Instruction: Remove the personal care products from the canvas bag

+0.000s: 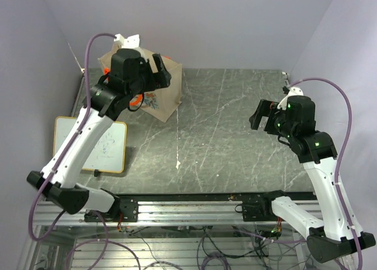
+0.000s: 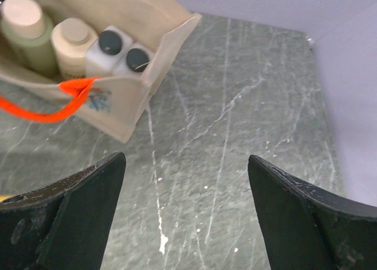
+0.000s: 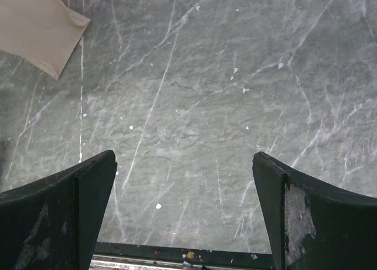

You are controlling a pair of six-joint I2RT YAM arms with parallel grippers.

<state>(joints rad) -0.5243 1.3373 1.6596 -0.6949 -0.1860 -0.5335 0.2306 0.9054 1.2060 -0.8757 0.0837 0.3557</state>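
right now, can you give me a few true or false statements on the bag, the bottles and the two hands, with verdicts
1. The bottles sit inside the canvas bag. True.
2. The left hand is shut on a bottle. False: it is open and empty, near the bag.
3. Two white bottles with dark caps stand side by side in the bag. True.
4. The right hand hangs over the bag. False: it is open over the table, with the bag off to its side.
5. The whiteboard lies on the table's right side. False: it lies at the left edge.
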